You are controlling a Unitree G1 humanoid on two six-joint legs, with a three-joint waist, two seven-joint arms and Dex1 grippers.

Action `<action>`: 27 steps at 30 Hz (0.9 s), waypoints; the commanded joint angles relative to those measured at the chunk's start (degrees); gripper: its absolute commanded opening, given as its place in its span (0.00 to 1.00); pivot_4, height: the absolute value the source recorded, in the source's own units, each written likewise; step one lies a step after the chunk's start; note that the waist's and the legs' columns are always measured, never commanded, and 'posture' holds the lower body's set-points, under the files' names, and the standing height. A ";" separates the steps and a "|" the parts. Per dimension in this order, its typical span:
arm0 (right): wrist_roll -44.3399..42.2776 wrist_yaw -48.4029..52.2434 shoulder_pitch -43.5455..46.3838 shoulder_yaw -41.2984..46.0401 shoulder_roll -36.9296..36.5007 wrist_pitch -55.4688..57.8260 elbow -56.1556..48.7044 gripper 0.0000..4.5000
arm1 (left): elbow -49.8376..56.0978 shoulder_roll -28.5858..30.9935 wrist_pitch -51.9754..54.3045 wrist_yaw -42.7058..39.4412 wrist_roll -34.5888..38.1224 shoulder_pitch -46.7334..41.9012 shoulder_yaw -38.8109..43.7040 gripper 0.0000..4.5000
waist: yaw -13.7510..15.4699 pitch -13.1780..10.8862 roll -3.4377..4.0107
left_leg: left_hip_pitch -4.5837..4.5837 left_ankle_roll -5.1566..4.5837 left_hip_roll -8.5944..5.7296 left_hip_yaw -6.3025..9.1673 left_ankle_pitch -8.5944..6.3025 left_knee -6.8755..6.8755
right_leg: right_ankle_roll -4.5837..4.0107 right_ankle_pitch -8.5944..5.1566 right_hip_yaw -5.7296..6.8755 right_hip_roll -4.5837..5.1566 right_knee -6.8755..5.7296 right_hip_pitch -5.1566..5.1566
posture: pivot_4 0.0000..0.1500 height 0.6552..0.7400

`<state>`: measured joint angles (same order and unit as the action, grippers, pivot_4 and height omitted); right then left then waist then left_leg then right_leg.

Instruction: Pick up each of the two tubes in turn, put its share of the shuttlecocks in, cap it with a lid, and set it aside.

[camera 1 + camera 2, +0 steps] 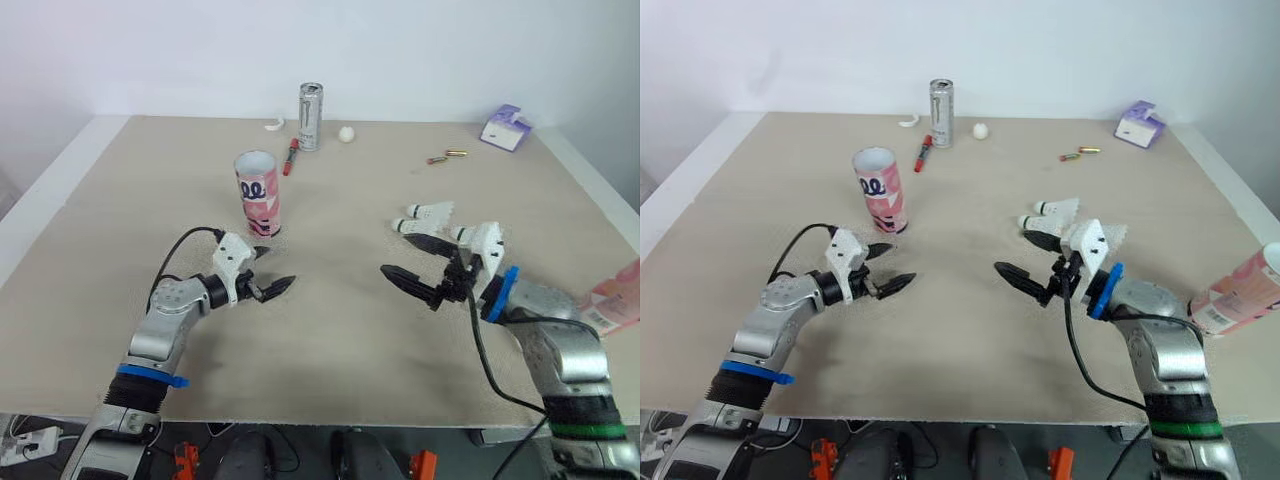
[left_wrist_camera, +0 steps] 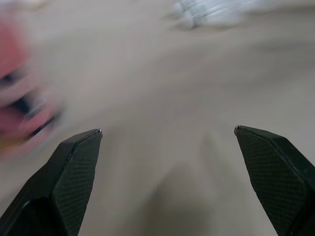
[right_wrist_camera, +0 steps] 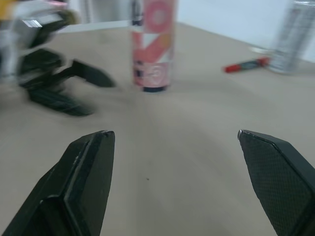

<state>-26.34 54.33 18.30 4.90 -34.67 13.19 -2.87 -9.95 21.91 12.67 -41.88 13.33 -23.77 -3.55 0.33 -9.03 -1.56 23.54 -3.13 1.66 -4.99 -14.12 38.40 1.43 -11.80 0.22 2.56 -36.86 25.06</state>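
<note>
You've got a wide table with a matte beige top, running back to 12 o'clock, where it meets a plain white wall. A white border runs along the table's 9 o'clock side, and there's another at 3 o'clock. Light is even and diffuse across the top. Below the near edge at 7 o'clock, a white power strip with cables sits low down; the floor there is too dim to read.

Bright, even, diffuse light; faint soft shadow at tube base
</note>
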 commanded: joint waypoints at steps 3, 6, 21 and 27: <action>1.68 6.44 6.45 -1.86 0.59 -5.66 7.73 0.96 | -0.19 -1.71 0.88 11.65 -1.60 -0.72 6.27 1.00 | 0.09 -0.01 -0.01 | 0.08 0.01 -0.01 0.05 -0.01 0.00 | -0.28 0.14 0.07 0.04 -0.01 0.03 | 1.00 1.00; 2.64 7.13 7.70 -2.83 1.48 -7.27 9.41 0.96 | -1.61 -3.31 2.20 14.83 -1.23 -1.73 7.67 1.00 | 0.08 -0.01 -0.01 | 0.09 0.04 -0.03 -0.01 -0.02 0.04 | -0.25 0.18 0.06 0.12 -0.01 0.02 | 1.00 1.00; 7.12 5.73 11.55 -3.13 2.00 -12.51 13.88 0.96 | -15.57 -6.23 0.54 16.51 -3.43 -12.75 5.64 1.00 | 0.05 -0.01 -0.02 | 0.09 0.16 -0.10 -0.04 0.06 0.07 | -0.21 0.28 0.06 0.16 -0.02 0.03 | 1.00 1.00; 7.81 4.87 11.72 -2.88 2.09 -12.85 14.20 0.96 | -22.66 -6.82 -2.12 16.79 -4.77 -17.29 5.68 1.00 | 0.07 -0.01 -0.02 | 0.10 0.16 -0.11 -0.04 0.06 0.08 | -0.19 0.29 0.06 0.18 -0.02 0.02 | 1.00 1.00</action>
<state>-18.66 59.86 28.95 0.57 -32.16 1.38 11.98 -29.04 15.08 13.53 -25.34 9.51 -37.34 1.99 0.40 -9.04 -1.58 23.64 -2.97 1.54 -5.04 -14.06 38.47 1.25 -11.52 0.28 2.73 -36.88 25.08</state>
